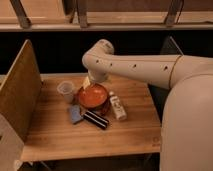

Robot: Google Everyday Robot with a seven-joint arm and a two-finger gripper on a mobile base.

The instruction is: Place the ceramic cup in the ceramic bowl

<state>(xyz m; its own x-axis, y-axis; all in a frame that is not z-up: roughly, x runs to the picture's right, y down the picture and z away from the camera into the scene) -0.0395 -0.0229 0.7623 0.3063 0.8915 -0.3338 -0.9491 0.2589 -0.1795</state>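
Note:
The ceramic cup (65,90), small and pale, stands upright on the wooden table (130,135), just left of the ceramic bowl. The ceramic bowl (94,97) is wide, glossy orange-red inside, and sits near the table's middle. My gripper (88,82) hangs from the pale arm (135,65) over the bowl's far-left rim, between cup and bowl and a little above them. The cup stands free of the gripper. The arm reaches in from the right and partly hides the fingers.
A white bottle-like item (118,106) lies right of the bowl. A blue object (75,114) and a black bar-shaped item (95,120) lie in front of it. A tall wooden panel (20,87) walls the table's left side. A dark gap runs behind the table.

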